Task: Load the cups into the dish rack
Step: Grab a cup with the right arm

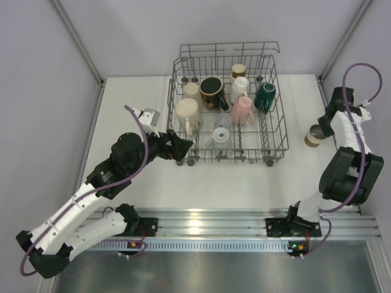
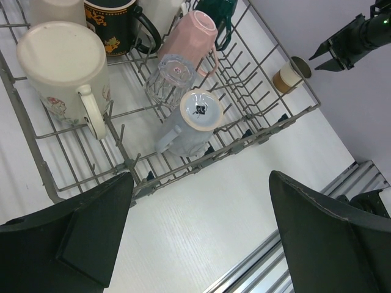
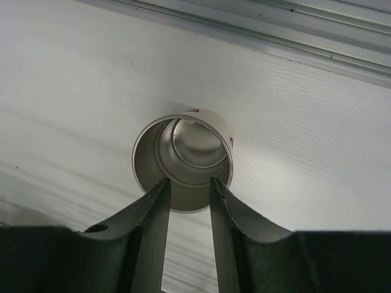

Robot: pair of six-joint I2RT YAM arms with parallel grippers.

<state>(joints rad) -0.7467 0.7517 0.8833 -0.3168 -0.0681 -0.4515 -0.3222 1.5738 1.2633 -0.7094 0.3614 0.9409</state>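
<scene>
White table [image 1: 244,183], grey walls behind. Front left: left gripper [image 1: 182,147], spread wide and empty, at the dish rack [image 1: 280,131] corner. Over right: right gripper [image 3: 188,181], narrowly parted at the rim of the steel cup [image 1: 314,135], upright on the table beside the rack. Farther in: cream mug [image 1: 187,113], pink cup [image 1: 242,110] and black mug [image 1: 211,90], all racked.

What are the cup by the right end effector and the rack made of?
The cup looks like polished steel: its inner wall mirrors light. A tan band outside, seen from the left wrist, may be a sleeve. The rack looks like grey metal wire, perhaps coated: thin, dull rods.
</scene>
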